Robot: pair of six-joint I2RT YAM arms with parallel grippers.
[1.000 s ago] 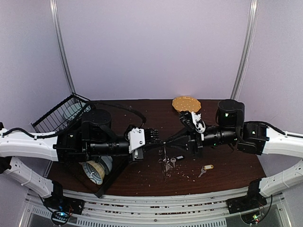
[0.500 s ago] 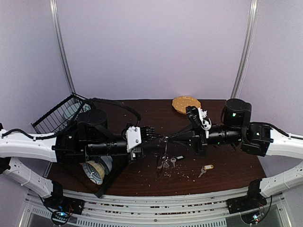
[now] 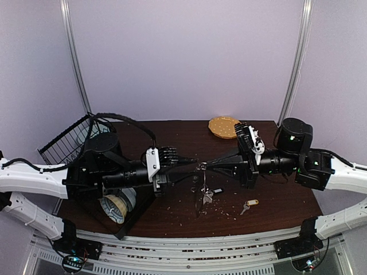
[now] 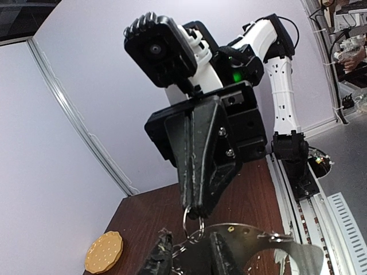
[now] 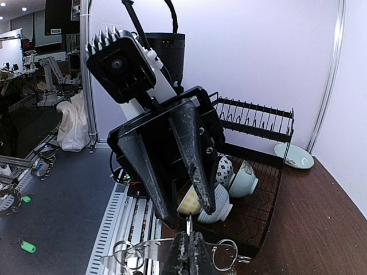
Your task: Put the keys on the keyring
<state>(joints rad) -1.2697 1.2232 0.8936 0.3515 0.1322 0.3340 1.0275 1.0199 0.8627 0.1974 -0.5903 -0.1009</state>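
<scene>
Arms now sit wider apart, left fingers part open and right fingers clamped on keyring; yellow-tag key unthreaded on table.

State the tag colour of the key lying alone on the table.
Yellow tag; clearest in top external view.

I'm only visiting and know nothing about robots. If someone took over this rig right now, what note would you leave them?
Right gripper: shut, pinching the keyring up over the table.
Left gripper: fingers either side of the same loop; grip unclear.
Key with yellow tag: loose on the table, right of centre, not on the ring.
Other key: below the loop; can't tell if it is threaded.
Left to do: the yellow key certainly, maybe both.
</scene>
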